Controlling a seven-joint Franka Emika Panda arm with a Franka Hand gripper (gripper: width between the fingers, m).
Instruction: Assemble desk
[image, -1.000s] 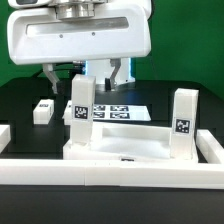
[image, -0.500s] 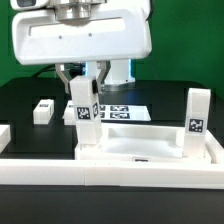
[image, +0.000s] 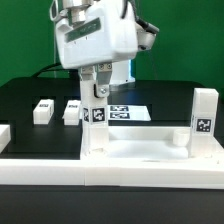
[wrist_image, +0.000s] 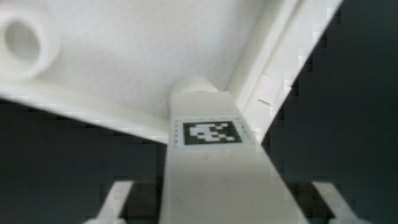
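1. Wrist has swung over and tilted since a second ago. Claw (image: 97, 92) has gone from wide open to closed on the near leg (image: 97, 128). The whole desk has slid toward the exterior view's right, uncovering a second loose leg (image: 72, 110).
2. Now: the near leg stands upright in a corner of the desk top (image: 140, 150), and the far leg (image: 205, 120) stands at the other corner. Two loose legs, counting the first (image: 42, 110), lie on the black tabletop (image: 30, 95), well apart from the desk. Wrist view shows fingers (wrist_image: 118, 203) flanking the leg.
3. Step, my read: screwing this leg home. Keep it plumb, turn it about its own axis and press down lightly. The desk top looks free to skate, so any side load drags it. Brace it against the border bar (image: 120, 178).
4. Containers: none proper. The desk top's shallow recess holds nothing loose. The round hole (wrist_image: 22, 40) looks empty.
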